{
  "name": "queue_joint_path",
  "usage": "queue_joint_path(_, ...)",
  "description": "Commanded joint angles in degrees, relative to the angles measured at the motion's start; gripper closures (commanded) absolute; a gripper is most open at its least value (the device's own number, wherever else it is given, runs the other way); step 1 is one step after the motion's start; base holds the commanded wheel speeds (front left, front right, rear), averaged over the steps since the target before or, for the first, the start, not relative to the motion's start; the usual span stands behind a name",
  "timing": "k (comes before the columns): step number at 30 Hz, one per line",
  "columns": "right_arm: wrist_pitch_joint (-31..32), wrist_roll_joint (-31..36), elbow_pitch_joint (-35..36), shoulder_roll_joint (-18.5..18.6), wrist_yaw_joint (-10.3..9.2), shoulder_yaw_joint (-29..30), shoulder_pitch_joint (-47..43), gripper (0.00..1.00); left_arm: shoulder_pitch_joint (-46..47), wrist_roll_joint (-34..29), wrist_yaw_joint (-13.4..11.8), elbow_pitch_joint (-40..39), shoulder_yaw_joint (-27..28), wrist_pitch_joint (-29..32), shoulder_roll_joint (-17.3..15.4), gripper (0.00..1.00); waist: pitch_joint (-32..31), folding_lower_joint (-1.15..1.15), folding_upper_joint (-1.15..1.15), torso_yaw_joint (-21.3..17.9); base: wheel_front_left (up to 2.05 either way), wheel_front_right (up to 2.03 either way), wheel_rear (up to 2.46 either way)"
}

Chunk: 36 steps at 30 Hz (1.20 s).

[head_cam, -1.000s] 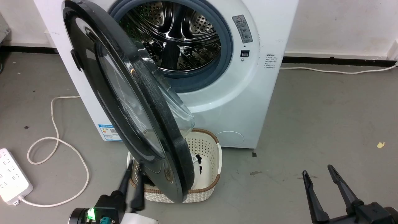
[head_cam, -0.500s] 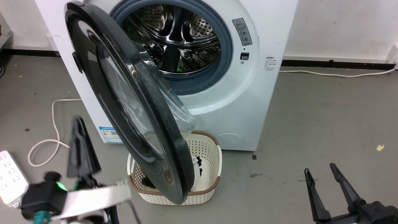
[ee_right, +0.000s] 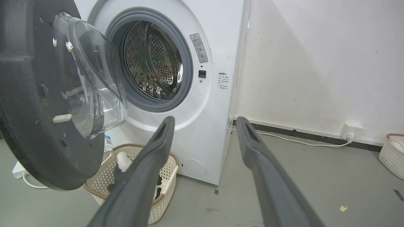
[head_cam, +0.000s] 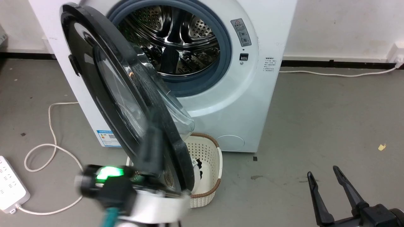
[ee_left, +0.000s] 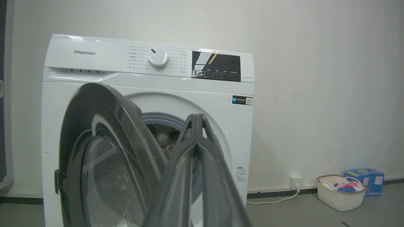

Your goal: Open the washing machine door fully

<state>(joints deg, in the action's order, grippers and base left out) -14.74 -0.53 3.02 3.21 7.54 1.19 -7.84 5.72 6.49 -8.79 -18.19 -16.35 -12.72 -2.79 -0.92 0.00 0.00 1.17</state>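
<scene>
Left claw [ee_left: 197, 119] pinched shut and empty; right claw [head_cam: 326, 176] spread wide, holding nothing.
You see the washing machine door [head_cam: 104, 78] standing partly open on the left side of the washing machine [head_cam: 252, 104], its lower rim over the basket [head_cam: 208, 148].

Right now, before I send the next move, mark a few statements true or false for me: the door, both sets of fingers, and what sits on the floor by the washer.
1. The washing machine door is shut over the drum. False: it stands partly open, with the drum exposed.
2. The right fingers are spread apart and hold nothing. True.
3. The left fingers are spread wide. False: they are pressed together.
4. A cream basket sits on the floor in front of the washing machine. True.
</scene>
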Motion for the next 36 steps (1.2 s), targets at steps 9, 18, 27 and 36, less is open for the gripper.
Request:
queue_joint_path(9,-0.3,-0.8,0.0,-0.3,-0.05,-0.1,0.9,0.0,-0.4,2.2,1.2,13.7,-12.8,8.8,-0.1,1.0,1.6,0.0,0.0,-0.9,0.0,0.0,0.0)
queue_joint_path(18,-0.3,-1.2,-0.1,-0.3,-0.05,0.0,1.1,0.0,1.4,5.7,-2.5,23.8,-10.4,7.4,-0.1,1.0,2.5,0.0,0.0,-0.3,0.0,0.0,0.0)
queue_joint_path(27,-0.3,-2.3,-1.1,-0.3,-0.05,0.2,-1.5,0.0,-2.3,7.6,-2.7,26.1,-8.7,5.7,-2.2,1.0,-1.1,0.0,0.0,6.6,0.0,0.0,0.0)
queue_joint_path(36,-0.3,-3.0,-1.5,-0.3,-0.05,-0.7,-1.9,0.0,-6.1,8.6,-4.5,22.2,-6.5,7.3,-5.3,1.0,-2.4,0.0,0.0,16.5,0.0,0.0,0.0)
